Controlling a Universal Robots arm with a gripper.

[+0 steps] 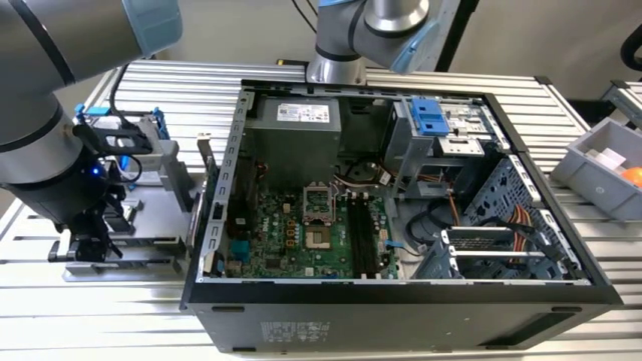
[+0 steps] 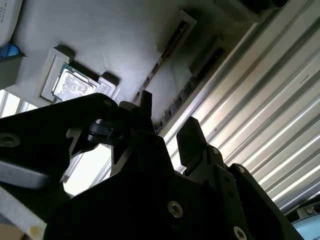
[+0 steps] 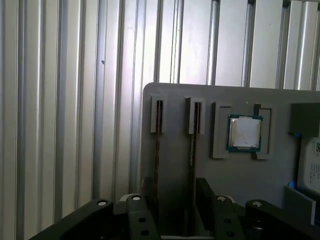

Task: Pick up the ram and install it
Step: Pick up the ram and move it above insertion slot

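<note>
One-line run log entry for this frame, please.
phase: pre-grasp | gripper: open, over ram in gray holder | held: nothing

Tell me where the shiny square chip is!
In the first wrist view, the square chip sits in a pocket of the grey tray, right beside the two long slots.

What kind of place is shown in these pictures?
Probably a robotics lab bench for computer assembly: an open computer case lies on a ribbed metal table, beside a grey tray holding memory sticks and a square chip, with a robot arm over it.
</note>
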